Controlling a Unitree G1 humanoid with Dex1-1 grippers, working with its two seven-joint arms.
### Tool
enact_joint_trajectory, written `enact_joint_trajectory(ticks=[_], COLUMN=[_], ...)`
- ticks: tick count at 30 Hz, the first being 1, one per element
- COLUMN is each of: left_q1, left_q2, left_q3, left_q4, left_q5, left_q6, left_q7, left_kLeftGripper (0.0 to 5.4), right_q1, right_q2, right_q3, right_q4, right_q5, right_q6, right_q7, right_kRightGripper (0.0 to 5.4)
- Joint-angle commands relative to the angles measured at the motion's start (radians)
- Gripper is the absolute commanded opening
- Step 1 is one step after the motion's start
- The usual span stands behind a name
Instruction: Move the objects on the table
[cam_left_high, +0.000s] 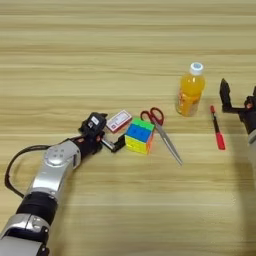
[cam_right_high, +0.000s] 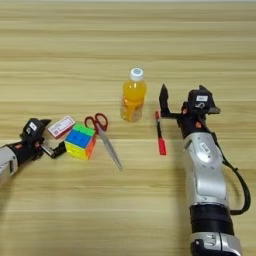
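On the left, the left gripper (cam_left_high: 111, 133) reaches in low over the wooden table (cam_left_high: 125, 45), its silver forearm running back toward the bottom left corner. Its two black fingers stand apart and hold nothing; one lower finger (cam_left_high: 118, 145) ends just beside the left face of the multicoloured puzzle cube (cam_left_high: 139, 136), though whether it touches cannot be told. Behind the fingers, next to the cube's upper left corner, lies the small red-and-white flat box (cam_left_high: 118, 120), tilted. The cube rests flat with its green face upward. Just right of it lie the red-handled scissors (cam_left_high: 161, 131), handles toward the far side and closed blades pointing toward the near right. Farther right the white-capped orange juice bottle (cam_right_high: 133, 96) stands upright, apart from the scissors. Right of the bottle the slim red pen (cam_right_high: 160, 134) lies nearly straight toward the near edge. The right gripper (cam_right_high: 182, 102) hovers just beside the pen's far end, fingers spread wide and empty, one black finger (cam_right_high: 163, 100) pointing away from the robot.
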Motion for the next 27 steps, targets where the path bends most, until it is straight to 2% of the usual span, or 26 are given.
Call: enact_joint_trajectory(ticks=[1, 10, 27], left_q1=[0.018, 0.011, -0.004], left_q2=[-0.003, -0.001, 0.002], left_q3=[-0.01, 0.002, 0.005], left_q4=[0.059, 0.09, 0.122], left_q5=[0.032, 0.031, 0.033], left_q6=[0.024, 0.024, 0.032], left_q7=[0.004, 0.004, 0.008], left_kLeftGripper=[5.36, 5.36, 3.93], right_q1=[0.008, 0.006, -0.001], right_q2=[0.001, 0.0, 0.002], right_q3=[-0.005, -0.007, -0.01], right_q4=[-0.012, -0.008, -0.004], right_q5=[0.006, 0.007, 0.006], right_q6=[0.014, 0.013, 0.014], right_q7=[-0.002, -0.001, -0.006], right_kRightGripper=[5.4, 5.4, 5.4])
